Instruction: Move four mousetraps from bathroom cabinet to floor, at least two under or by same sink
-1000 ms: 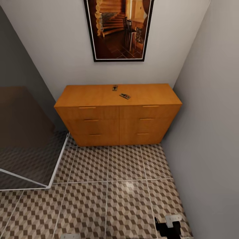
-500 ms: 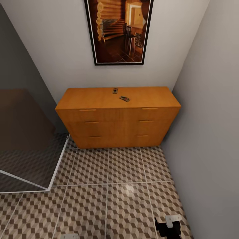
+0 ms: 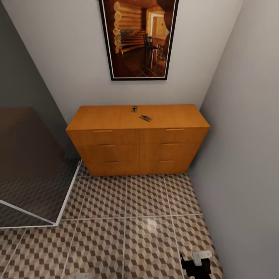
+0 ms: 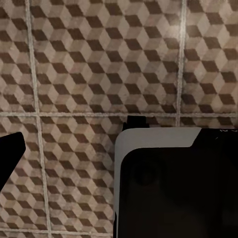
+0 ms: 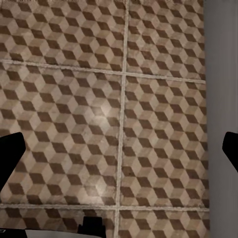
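Right tool [image 5: 119, 148] open, two mousetraps [image 3: 145, 118] atop cabinet [image 3: 137, 145]

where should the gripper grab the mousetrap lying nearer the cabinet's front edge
Probably from straight above, closing across the board's two long edges. The nearer mousetrap lies flat and skewed on the cabinet top, so the fingers should turn to match that angle. Its low profile leaves little to catch from the side. Detail of its metal parts is too small to tell, so favour the bare wooden edges.
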